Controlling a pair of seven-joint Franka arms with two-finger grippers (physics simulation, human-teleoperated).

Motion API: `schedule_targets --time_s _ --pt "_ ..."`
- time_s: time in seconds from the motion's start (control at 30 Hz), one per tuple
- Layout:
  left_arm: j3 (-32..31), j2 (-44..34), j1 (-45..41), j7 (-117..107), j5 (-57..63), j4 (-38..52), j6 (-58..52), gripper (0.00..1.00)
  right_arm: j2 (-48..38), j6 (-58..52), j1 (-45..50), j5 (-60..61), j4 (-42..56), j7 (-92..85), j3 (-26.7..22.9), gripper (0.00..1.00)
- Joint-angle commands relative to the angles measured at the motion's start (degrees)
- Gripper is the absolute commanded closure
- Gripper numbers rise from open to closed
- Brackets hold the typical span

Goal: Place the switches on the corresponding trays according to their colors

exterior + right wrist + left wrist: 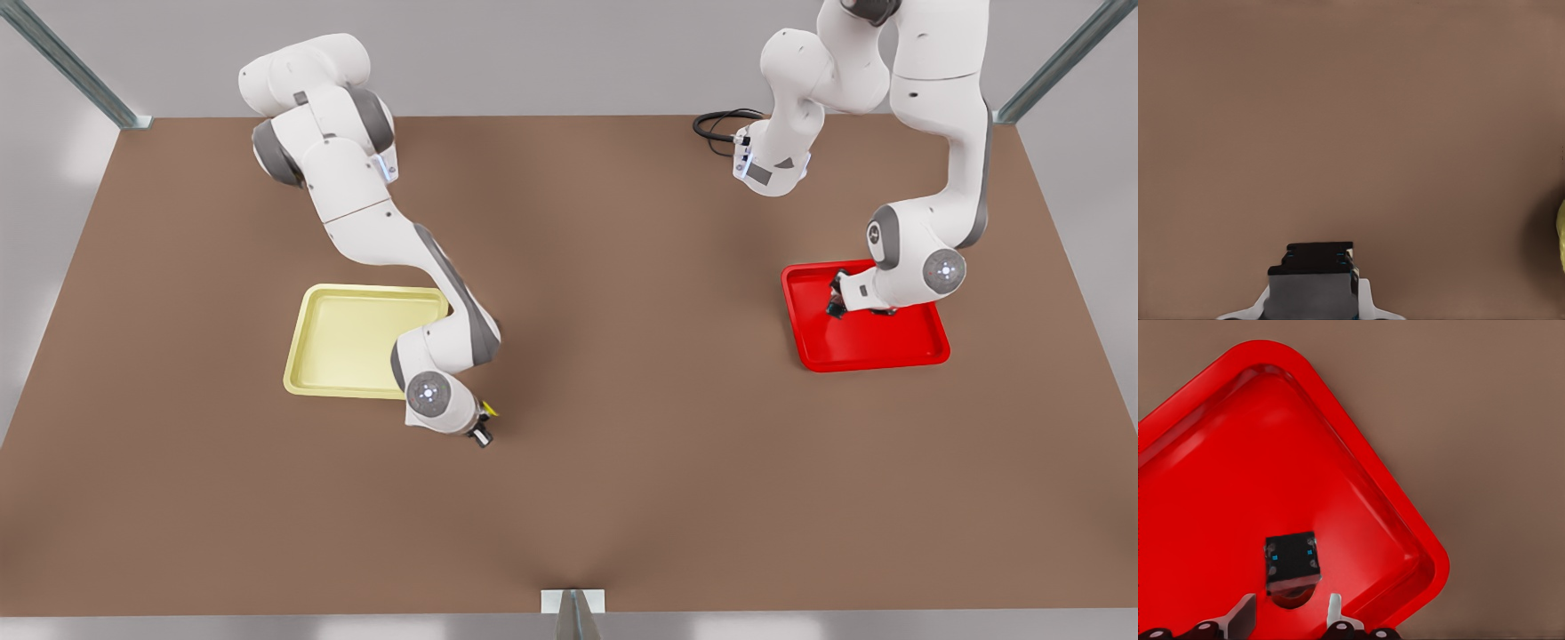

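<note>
The red tray (889, 348) lies at the front view's right. My left gripper (837, 300) hangs low over it, open. In the left wrist view the red switch (1293, 561) rests on the red tray (1218, 487) floor, black body up and red cap toward the left gripper (1290, 617), whose fingers stand clear of its sides. The pale yellow tray (347, 338) lies at the front view's left. Just off its near right corner, above bare table, my right gripper (481, 428) is shut on the yellow switch (488, 412). The right wrist view shows that switch's black body (1317, 263) between the fingers.
A black cable (720, 124) coils at the table's back edge. Metal frame posts stand at the back corners and a bracket (573, 604) at the front edge. An edge of the yellow tray (1561, 233) shows in the right wrist view.
</note>
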Motion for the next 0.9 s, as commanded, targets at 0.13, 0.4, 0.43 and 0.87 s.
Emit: schedule_targets --time_s 0.13,0.4,0.43,0.87 --pt "0.36 -0.7 -0.05 0.11 -0.05 0.26 -0.92 0.0 -5.9 -0.23 -2.98 -0.81 -6.32 -3.83 0.27 0.44" --pt "-3.33 2.73 -0.75 -5.87 -6.2 18.36 -9.44 0.0 -19.08 0.65 -9.05 -0.99 -24.6 -15.62 0.8 0.44" --pt "-5.09 3.69 -0.84 -9.73 -6.64 22.14 -11.29 0.0 -21.37 0.56 -10.37 -0.99 -27.68 -17.99 0.8 0.44" --pt "-38.83 5.19 24.03 -49.73 1.27 57.04 -23.15 0.0 -25.85 3.9 -12.83 -2.92 -41.57 -23.36 0.62 0.0"
